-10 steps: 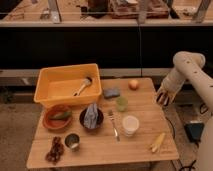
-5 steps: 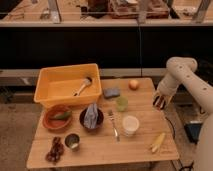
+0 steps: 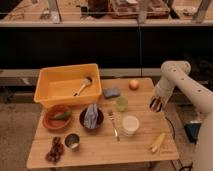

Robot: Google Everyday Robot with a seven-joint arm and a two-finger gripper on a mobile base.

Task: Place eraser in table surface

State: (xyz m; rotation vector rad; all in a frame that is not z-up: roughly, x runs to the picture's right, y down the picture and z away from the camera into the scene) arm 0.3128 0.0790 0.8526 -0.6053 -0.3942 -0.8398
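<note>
- One yellow tub (image 3: 50,95) on the counter (image 3: 100,150), holding one brush-like tool (image 3: 83,86); no writing readable anywhere
- Two bowls: a brown bowl (image 3: 55,119) with something green; a dark bowl (image 3: 91,120) with a grey cloth
- One white cup (image 3: 130,124); one small tin (image 3: 72,142)
- One end effector (image 3: 156,104) at the counter's right edge, pressed together on the striped eraser (image 3: 155,103); eraser just above the edge

no readable text, label or number anywhere — not on the yellow tub (image 3: 67,85) either
</note>
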